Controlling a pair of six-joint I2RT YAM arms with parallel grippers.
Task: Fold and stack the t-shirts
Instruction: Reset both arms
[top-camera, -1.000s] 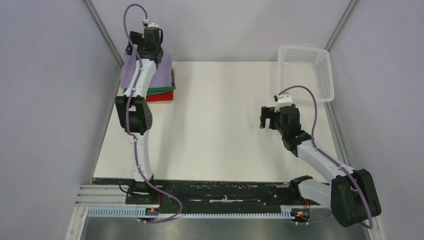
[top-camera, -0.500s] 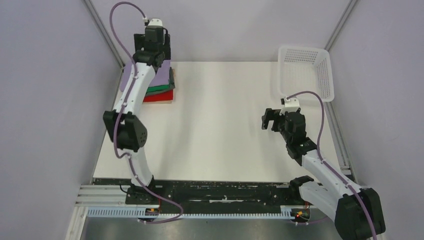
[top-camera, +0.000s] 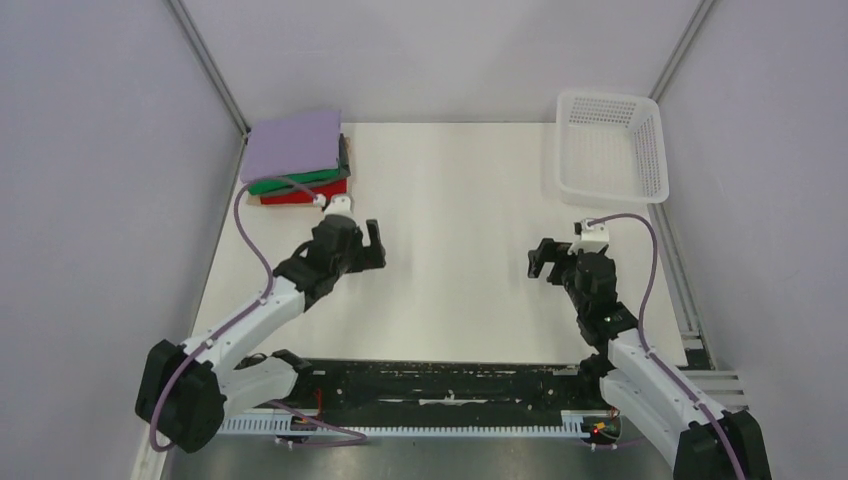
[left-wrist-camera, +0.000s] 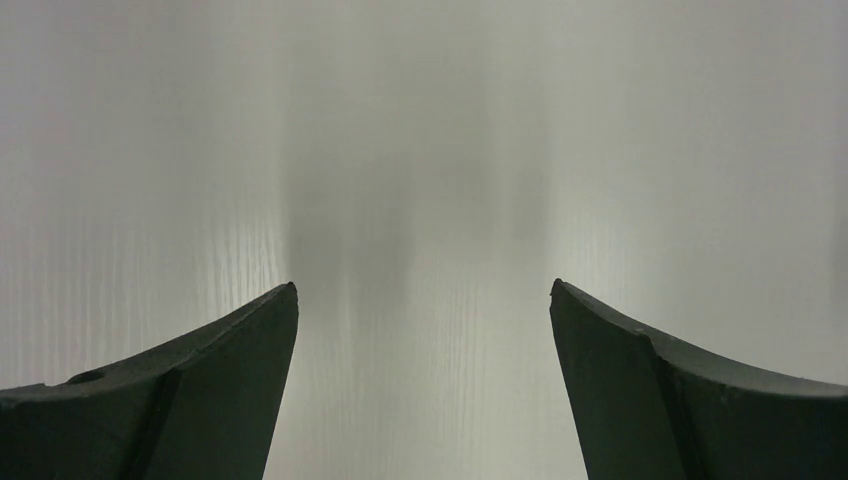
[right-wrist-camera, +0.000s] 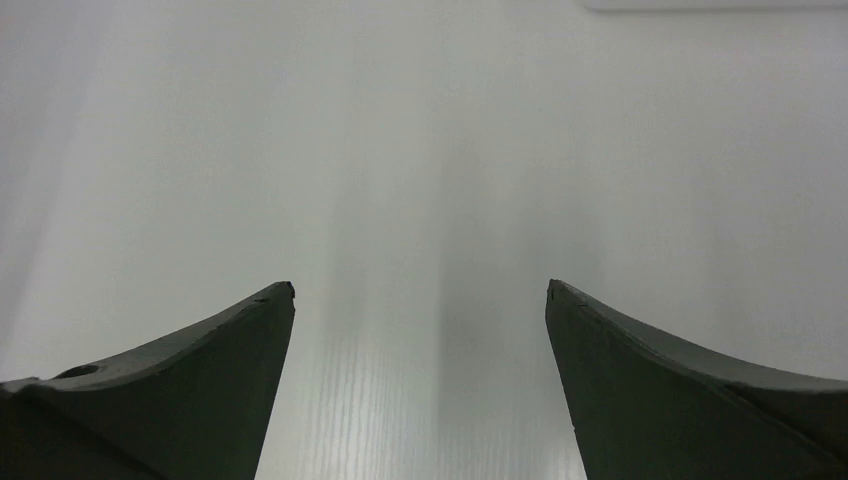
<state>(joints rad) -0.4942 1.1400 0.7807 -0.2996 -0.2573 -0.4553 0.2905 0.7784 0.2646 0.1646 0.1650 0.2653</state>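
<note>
Top external view: folded t-shirts (top-camera: 296, 150) stacked at 11 o'clock on the table, lavender one on top.
Jaws: left gripper (top-camera: 372, 246) and right gripper (top-camera: 541, 262) both spread wide, holding nothing.
Handling: soft, light, floppy, so I'd pinch along a folded edge.

I can pass freely over the white table (top-camera: 455, 260) in the middle of the frame. The stack of t-shirts (top-camera: 297, 157) blocks the upper left corner, the mesh basket (top-camera: 605, 96) the upper right.
</note>
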